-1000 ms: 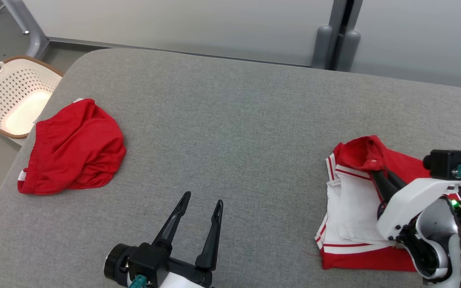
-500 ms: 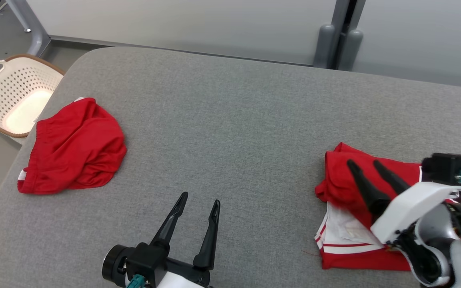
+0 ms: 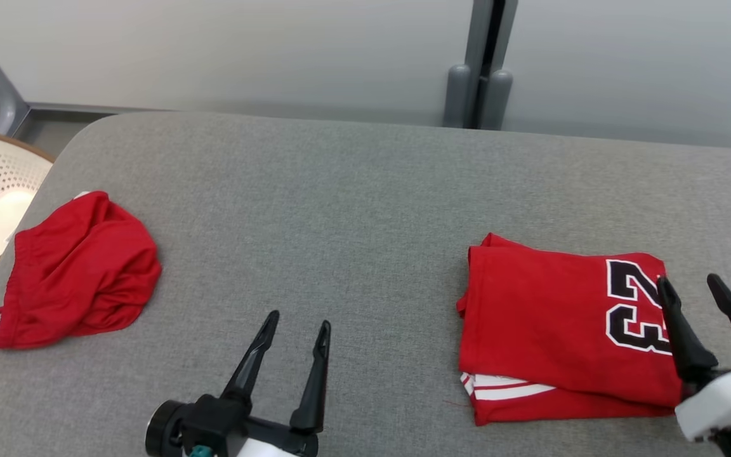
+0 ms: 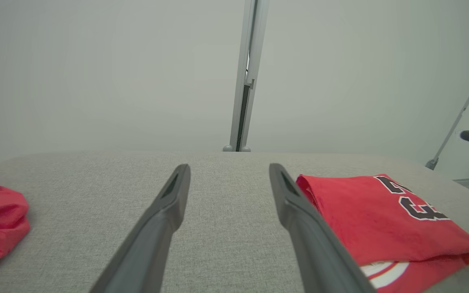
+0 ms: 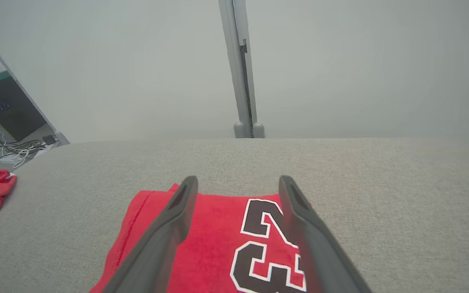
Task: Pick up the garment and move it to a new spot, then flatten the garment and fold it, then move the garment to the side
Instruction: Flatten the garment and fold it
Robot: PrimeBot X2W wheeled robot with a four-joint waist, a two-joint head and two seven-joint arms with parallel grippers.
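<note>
Now you see the folded jersey [image 3: 556,324] lying at the table's [image 3: 365,209] right side, your right gripper [image 3: 689,282] spread wide and empty over its numbered edge — likely so the fold sits undisturbed — while the left gripper [image 3: 299,319] waits open, holding nothing.

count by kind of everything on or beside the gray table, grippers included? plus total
Red garments: 2, the folded jersey and the crumpled red garment
Baskets: 1, the white basket off the table's left edge
Grippers: 2, the left gripper and the right gripper, both open
Total: 5
</note>
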